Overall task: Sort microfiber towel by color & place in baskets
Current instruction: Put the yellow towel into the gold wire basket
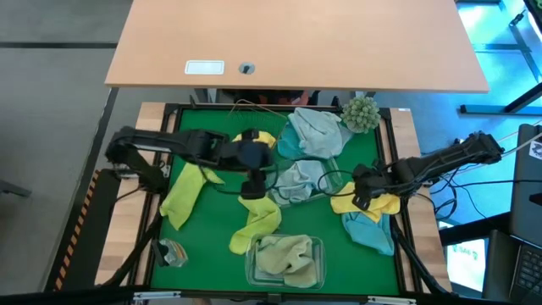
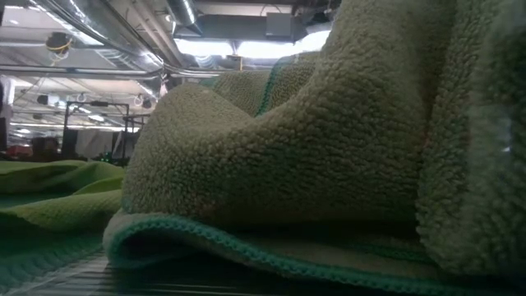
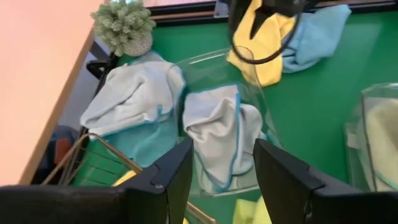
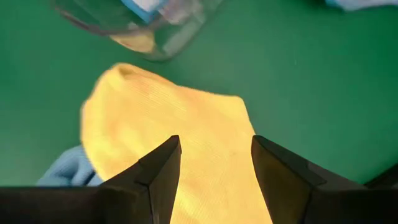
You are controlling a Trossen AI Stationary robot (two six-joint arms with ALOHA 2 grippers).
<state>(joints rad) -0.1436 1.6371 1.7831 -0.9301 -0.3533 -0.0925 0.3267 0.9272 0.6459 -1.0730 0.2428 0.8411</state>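
Right gripper (image 4: 214, 171), fingers spread over the yellow towel (image 4: 180, 149) on the green mat beside the clear tub (image 4: 143, 28) (left gripper (image 3: 224, 180) likewise spread): lower squarely, pinch mid-cloth.

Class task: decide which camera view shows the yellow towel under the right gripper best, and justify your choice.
The right wrist view: the yellow towel shows large in its lower middle, right under the open right gripper. The high view shows it small, beside a blue towel. The left wrist view shows it far off, partly hidden. The low view misses it.
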